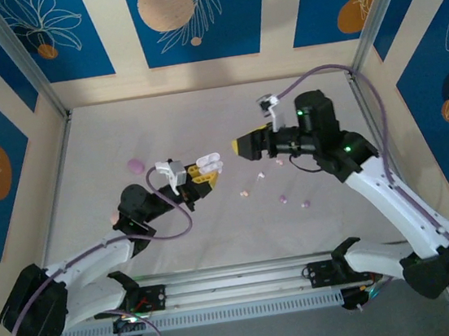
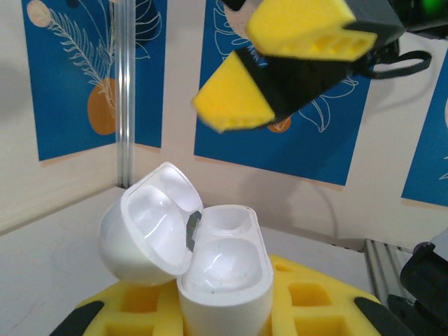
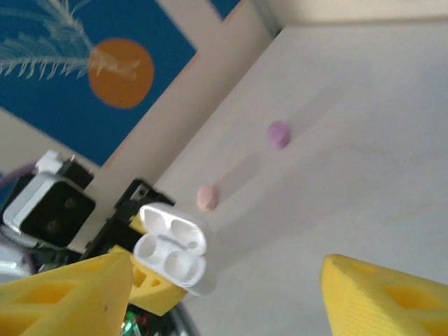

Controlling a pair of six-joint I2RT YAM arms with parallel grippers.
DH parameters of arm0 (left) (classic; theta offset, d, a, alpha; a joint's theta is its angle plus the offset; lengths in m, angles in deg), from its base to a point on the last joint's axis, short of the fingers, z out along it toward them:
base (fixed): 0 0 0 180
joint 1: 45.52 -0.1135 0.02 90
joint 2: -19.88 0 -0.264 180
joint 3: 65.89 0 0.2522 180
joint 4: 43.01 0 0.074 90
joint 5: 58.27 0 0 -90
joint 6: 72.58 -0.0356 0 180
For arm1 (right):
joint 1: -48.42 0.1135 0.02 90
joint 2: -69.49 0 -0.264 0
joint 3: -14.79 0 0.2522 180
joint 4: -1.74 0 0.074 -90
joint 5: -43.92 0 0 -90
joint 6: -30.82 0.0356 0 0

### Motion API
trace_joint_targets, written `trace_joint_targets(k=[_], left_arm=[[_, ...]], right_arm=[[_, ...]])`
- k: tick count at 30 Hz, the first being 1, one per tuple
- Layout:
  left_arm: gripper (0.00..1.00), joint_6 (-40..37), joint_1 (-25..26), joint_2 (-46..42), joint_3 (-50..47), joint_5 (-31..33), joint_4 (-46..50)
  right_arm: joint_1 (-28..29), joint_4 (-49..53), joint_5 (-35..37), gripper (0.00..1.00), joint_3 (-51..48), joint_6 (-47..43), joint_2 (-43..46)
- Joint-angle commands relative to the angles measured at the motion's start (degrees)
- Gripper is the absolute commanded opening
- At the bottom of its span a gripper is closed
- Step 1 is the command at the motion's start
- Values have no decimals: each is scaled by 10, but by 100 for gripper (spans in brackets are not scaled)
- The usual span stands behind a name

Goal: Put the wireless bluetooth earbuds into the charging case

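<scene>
My left gripper [image 1: 199,173] is shut on the white charging case [image 1: 211,166] and holds it up above the table. In the left wrist view the case [image 2: 224,273] stands between the yellow pads [image 2: 308,301] with its lid [image 2: 150,224] swung open to the left and both wells empty. My right gripper [image 1: 241,145] hovers just right of the case, open, with nothing between its yellow fingers [image 3: 63,294]. The case [image 3: 171,252] shows beside its left finger. Several tiny earbuds lie on the table, one pale [image 1: 243,192], one lilac [image 1: 283,198].
A lilac pebble-like case [image 1: 134,165] lies on the table at the left, also in the right wrist view [image 3: 278,134]. A pink one [image 3: 207,197] lies nearer the left arm. Metal posts [image 1: 25,61] and patterned walls ring the table.
</scene>
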Motion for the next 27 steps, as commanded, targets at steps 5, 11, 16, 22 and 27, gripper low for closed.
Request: trace_joint_targets(k=[5, 11, 16, 22, 27], left_arm=[[11, -35, 7, -66, -16, 29, 67], [11, -34, 6, -101, -24, 34, 101], [12, -34, 6, -109, -29, 39, 109], [12, -43, 7, -103, -36, 41, 107], [12, -50, 7, -97, -40, 40, 104]], right_arm=[[-152, 91, 46, 59, -60, 47, -52], [-184, 166, 111, 58, -37, 33, -187], [-180, 161, 108, 52, -22, 63, -273], [-128, 182, 148, 52, 21, 105, -368], [-103, 208, 176, 51, 60, 134, -439]])
